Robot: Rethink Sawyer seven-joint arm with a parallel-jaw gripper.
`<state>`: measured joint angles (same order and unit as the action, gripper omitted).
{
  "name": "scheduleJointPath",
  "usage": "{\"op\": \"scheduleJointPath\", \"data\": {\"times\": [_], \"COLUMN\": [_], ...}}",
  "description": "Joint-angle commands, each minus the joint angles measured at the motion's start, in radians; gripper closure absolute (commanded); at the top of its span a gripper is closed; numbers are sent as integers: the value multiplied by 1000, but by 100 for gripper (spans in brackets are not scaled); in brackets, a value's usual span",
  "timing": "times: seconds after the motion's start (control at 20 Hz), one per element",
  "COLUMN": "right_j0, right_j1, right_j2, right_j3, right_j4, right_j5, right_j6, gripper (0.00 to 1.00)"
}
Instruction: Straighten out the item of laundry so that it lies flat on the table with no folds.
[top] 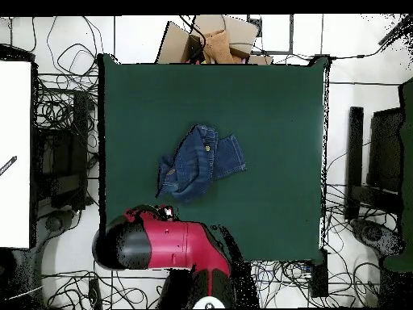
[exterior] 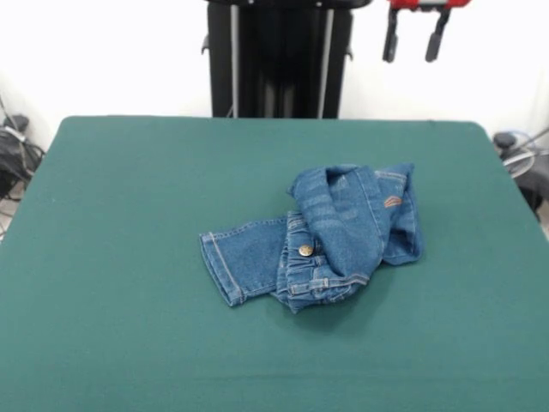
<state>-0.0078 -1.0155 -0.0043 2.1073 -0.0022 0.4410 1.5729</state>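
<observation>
While drawn back at one o'clock with prongs apart, end effector (exterior: 416, 36) leaving crumpled jeans (exterior: 330, 233) untouched, folded over mid-table (exterior: 129, 257).

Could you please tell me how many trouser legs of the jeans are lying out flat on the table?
1. One leg of the jeans stretches out flat toward the picture's left in the front view; the other is folded over the waistband, bunched at the right.
</observation>
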Motion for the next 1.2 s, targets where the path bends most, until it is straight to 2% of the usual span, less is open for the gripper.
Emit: {"op": "scheduleJointPath", "data": {"times": [0.05,1.2], "right_j0": [19,-60], "right_j1": [107,149], "right_j2": [6,35], "right_j3": [-43,-129], "right_j4": [-1,34], "right_j5": [-94,-69], "right_j6": [211,167], "gripper": [0,0]}}
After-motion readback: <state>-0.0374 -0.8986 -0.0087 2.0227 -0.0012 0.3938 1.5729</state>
